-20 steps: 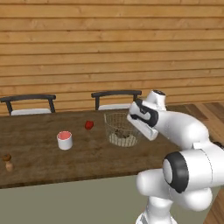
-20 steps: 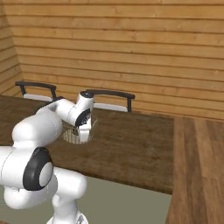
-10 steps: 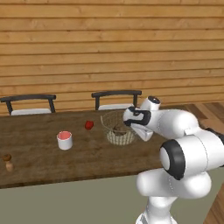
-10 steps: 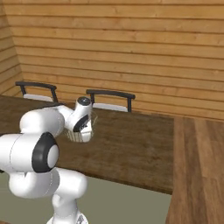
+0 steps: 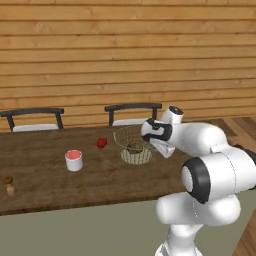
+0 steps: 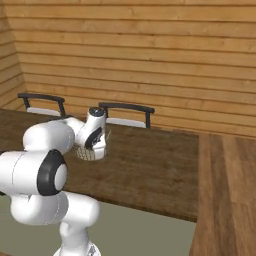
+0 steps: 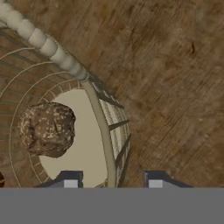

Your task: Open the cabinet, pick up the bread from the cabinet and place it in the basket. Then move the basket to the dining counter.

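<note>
No readable text, labels, brands, numbers or signs anywhere. Checked the long dark-brown wooden tabletop (image 5: pixel 45 175), the wood-plank wall (image 5: pixel 100 55), the round tan wire-mesh basket (image 5: pixel 131 150), the small white cup with a pink rim (image 5: pixel 74 160): all plain, unmarked surfaces.

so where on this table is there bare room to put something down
Bare wood lies right of the basket toward the dining counter end, and along the near edge before the white cup. It is crowded between cup, red fruit and basket; the gripper straddles the rim on the basket's right side.
</note>
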